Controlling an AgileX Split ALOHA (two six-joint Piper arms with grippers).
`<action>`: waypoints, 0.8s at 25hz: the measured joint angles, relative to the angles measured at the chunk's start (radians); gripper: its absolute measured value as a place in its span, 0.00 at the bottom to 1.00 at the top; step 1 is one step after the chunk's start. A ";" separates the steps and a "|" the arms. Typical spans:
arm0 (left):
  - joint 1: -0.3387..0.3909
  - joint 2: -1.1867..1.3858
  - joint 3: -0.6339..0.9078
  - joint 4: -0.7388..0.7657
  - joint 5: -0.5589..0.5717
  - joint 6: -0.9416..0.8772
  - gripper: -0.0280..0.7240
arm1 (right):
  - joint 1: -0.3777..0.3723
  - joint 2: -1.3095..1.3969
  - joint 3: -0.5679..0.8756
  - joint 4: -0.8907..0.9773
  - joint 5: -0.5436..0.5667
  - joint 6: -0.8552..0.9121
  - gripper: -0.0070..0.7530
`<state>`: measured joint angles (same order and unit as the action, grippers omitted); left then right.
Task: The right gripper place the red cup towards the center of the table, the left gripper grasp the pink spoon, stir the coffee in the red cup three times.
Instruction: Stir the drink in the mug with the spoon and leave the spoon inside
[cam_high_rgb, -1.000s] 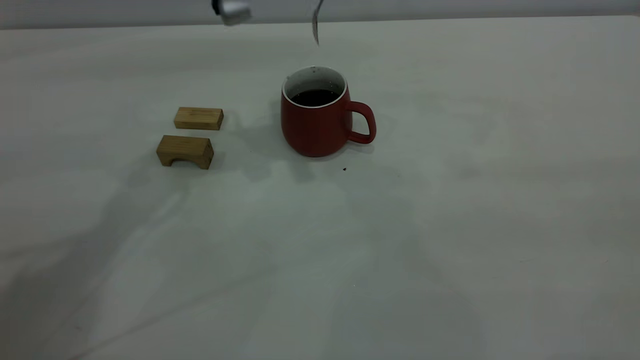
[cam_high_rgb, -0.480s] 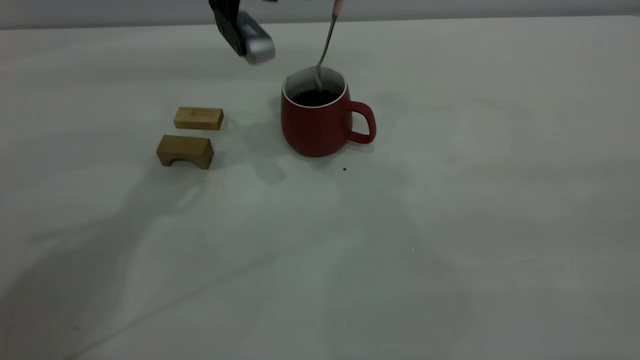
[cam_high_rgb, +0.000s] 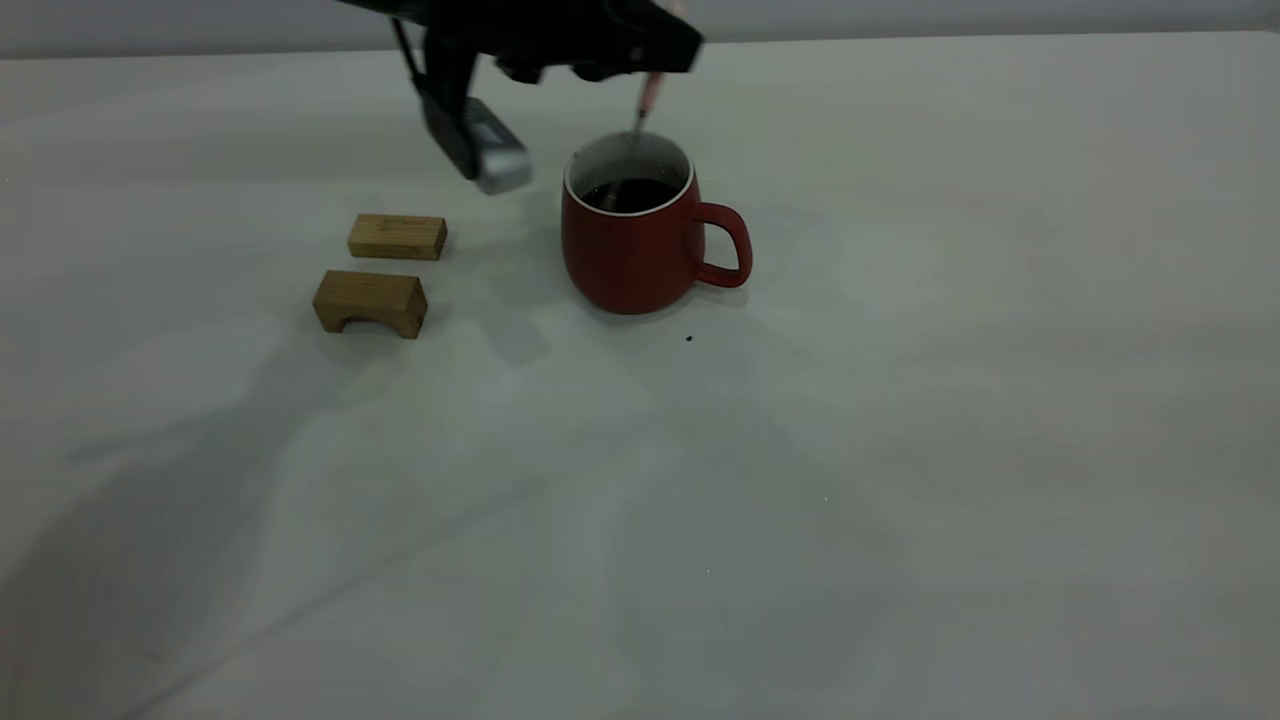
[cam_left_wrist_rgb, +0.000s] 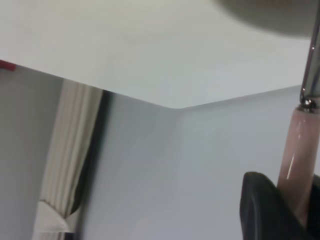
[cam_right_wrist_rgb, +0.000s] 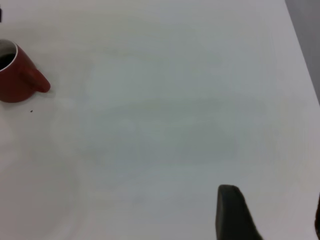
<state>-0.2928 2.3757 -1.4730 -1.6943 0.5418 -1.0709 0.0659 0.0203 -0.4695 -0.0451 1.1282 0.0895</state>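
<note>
Holding the pink spoon (cam_high_rgb: 648, 98) by its handle, the left gripper (cam_high_rgb: 655, 55) hangs at the top centre, the spoon reaching down into the red cup (cam_high_rgb: 635, 235). The right gripper (cam_right_wrist_rgb: 270, 212) has its fingers spread, grasping nothing, far from the cup.

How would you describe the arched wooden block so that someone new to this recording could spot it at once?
Start at the red cup near the middle of the table. To its left, in the exterior view, lie two small wooden blocks, one behind the other. The arched block is the nearer one, with a notch cut into its underside; the plain block behind it is a solid bar.
</note>
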 joint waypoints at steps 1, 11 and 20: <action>0.016 0.000 0.000 0.002 -0.001 0.000 0.26 | 0.000 0.000 0.000 0.000 0.000 0.000 0.57; -0.004 0.056 -0.086 -0.037 -0.006 0.024 0.26 | 0.000 0.000 0.000 0.000 0.000 0.000 0.57; -0.031 0.079 -0.101 0.062 0.102 0.012 0.26 | 0.000 0.000 0.000 0.000 0.000 0.000 0.57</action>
<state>-0.3241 2.4544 -1.5741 -1.6327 0.6438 -1.0592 0.0659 0.0203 -0.4695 -0.0451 1.1282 0.0895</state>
